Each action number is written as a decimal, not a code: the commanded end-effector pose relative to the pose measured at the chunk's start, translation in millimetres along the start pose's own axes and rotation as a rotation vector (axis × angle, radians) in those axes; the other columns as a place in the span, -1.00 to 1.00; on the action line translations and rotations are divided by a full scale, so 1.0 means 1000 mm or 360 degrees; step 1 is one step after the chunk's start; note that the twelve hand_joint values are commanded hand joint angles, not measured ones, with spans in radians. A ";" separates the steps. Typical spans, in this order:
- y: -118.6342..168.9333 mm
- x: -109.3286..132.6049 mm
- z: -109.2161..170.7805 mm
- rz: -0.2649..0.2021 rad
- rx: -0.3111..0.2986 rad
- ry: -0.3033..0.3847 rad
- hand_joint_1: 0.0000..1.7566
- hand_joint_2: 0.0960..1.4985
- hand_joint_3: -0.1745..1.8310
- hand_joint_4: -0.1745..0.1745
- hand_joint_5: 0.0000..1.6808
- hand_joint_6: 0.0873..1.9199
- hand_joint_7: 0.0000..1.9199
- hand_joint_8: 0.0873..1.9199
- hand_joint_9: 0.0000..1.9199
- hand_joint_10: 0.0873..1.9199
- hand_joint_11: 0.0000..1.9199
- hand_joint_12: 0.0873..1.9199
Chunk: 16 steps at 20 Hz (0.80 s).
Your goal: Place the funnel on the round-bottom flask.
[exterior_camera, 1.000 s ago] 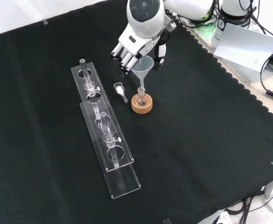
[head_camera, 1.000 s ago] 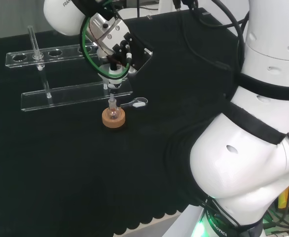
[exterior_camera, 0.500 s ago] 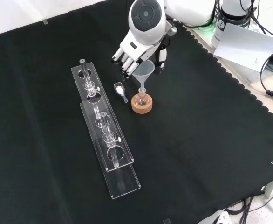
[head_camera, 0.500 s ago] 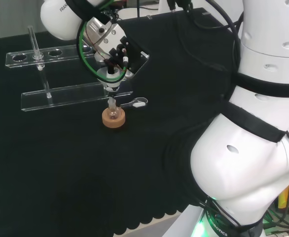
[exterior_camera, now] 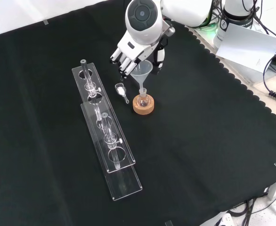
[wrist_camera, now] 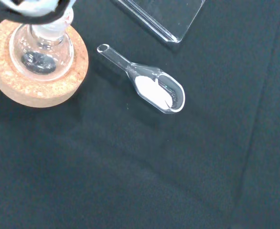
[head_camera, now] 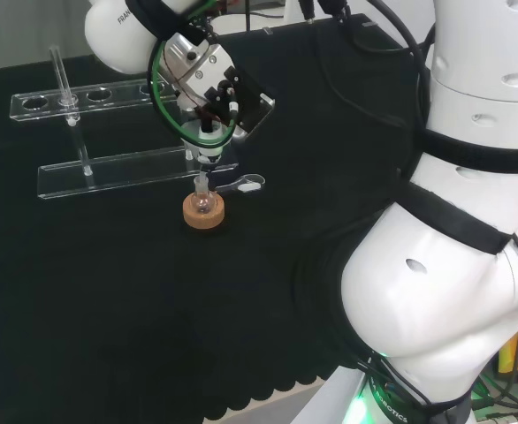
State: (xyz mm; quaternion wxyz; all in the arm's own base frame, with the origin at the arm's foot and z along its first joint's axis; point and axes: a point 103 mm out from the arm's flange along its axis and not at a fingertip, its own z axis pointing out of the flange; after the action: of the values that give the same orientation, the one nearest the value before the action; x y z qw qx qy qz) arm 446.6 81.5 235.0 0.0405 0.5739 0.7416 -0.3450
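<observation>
A small round-bottom flask (exterior_camera: 143, 99) (head_camera: 203, 202) (wrist_camera: 41, 51) stands upright in a cork ring (exterior_camera: 143, 108) (head_camera: 204, 215) (wrist_camera: 20, 83) near the middle of the cloth. A clear funnel (exterior_camera: 142, 71) (head_camera: 208, 136) hangs over it, slightly tilted, its stem reaching the flask's neck. The hand (exterior_camera: 133, 50) (head_camera: 217, 84) is above the flask, with fingers on one side of the funnel's cone and thumb on the other, shut on it. How deep the stem sits in the neck I cannot tell.
A clear scoop with white powder (exterior_camera: 121, 88) (head_camera: 247, 185) (wrist_camera: 155, 90) lies beside the cork ring. A long clear rack (exterior_camera: 102, 123) (head_camera: 109, 169) with glass tubes stands left of it in the front view. A paper sheet (exterior_camera: 249, 46) lies beyond the cloth's right edge.
The hand swung a little left, then right in the head view. In the front view the funnel came down slightly and its cone moved left. Flask and scoop stayed put.
</observation>
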 end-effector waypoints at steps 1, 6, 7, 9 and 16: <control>0.001 0.000 0.001 -0.0017 0.0012 -0.0035 -0.11 -0.15 -0.28 -0.34 -0.51 -0.54 -0.54 -0.06 -0.17 -0.18 -0.79 0.39; 0.000 0.001 0.002 -0.0024 0.0032 -0.0039 -0.11 -0.15 -0.29 -0.34 -0.51 -0.54 -0.56 -0.07 -0.18 -0.18 -0.79 0.39; 0.000 0.002 0.002 -0.0029 0.0036 -0.0037 -0.11 -0.15 -0.29 -0.34 -0.52 -0.54 -0.56 -0.07 -0.19 -0.18 -0.79 0.39; 0.000 0.004 0.002 -0.0038 0.0053 -0.0037 -0.12 -0.16 -0.29 -0.32 -0.54 -0.55 -0.64 -0.10 -0.25 -0.19 -0.80 0.39; 0.000 0.009 0.001 -0.0063 0.0067 -0.0033 -0.15 -0.21 -0.29 -0.30 -0.64 -0.85 -0.93 -0.28 -0.53 -0.27 -0.87 0.42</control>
State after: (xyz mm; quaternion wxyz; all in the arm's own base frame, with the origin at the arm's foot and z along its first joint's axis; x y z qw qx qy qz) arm 445.0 86.6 230.0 0.0311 0.5572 0.7443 -0.3668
